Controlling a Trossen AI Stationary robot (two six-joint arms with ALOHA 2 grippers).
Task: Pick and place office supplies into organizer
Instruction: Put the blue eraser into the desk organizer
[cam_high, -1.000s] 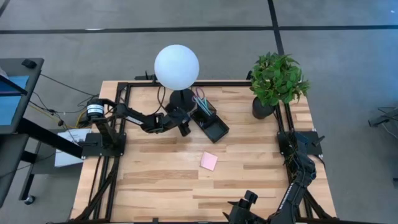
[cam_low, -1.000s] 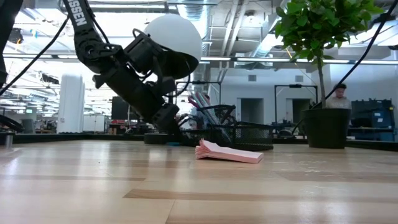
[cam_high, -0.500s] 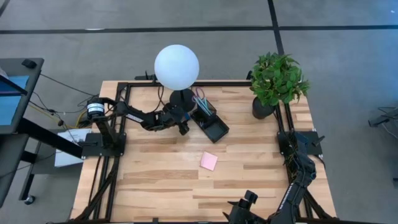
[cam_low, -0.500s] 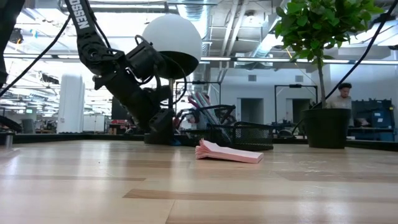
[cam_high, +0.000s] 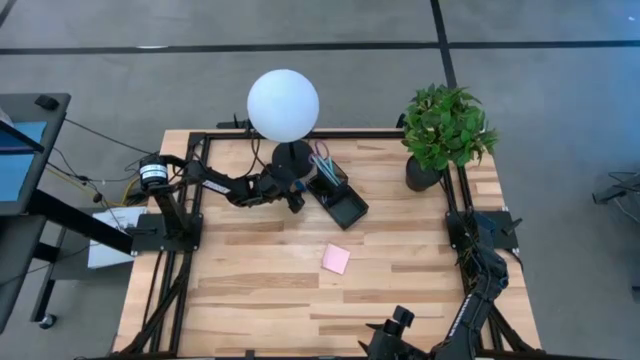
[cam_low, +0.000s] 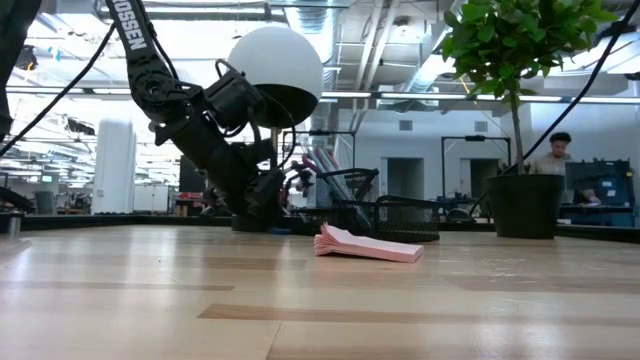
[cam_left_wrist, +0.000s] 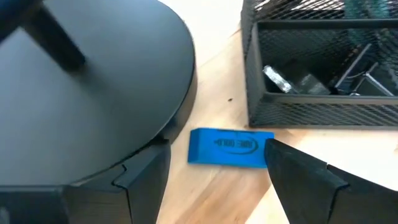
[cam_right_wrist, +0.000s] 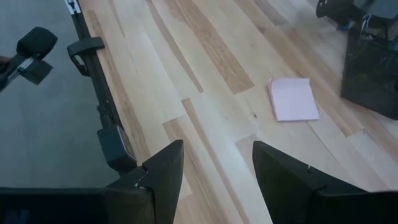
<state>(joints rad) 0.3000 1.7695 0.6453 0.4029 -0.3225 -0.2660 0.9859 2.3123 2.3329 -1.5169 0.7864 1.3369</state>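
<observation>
A: Near edge first. Where's the right gripper (cam_right_wrist: 214, 171)?

B: Parked at the bottom right of the high view, raised well above the table (cam_high: 250, 300) edge. Fingers spread apart, nothing between them.

A: Next out?

B: Pink sticky-note pad (cam_high: 336, 259) lying flat on bare wood, centre of the high view, slightly right. Well apart from both arms. In the low view it sits mid-frame, just in front of the organizer (cam_high: 337, 192).

A: Left gripper (cam_left_wrist: 214, 171)?

B: Upper centre of the high view, reaching in from the left, down at the table beside the lamp base (cam_high: 291, 158). Released, jaws wide.

A: Holding anything?

B: No. In its wrist view the small blue block (cam_left_wrist: 229, 148) lies flat on the wood, ahead of the gap between the two fingers. One end of it is just beside, maybe touching, one fingertip; can't tell. Not gripped.

A: Block relative to the organizer?

B: Outside it, between the round lamp base and the mesh wall, close to both.

A: Organizer contents?

B: Pens (cam_high: 324, 160) standing in the taller section. Some small items visible through the mesh; can't identify them.

A: Farthest?

B: Potted plant (cam_high: 445, 130), upper right corner of the table.
</observation>
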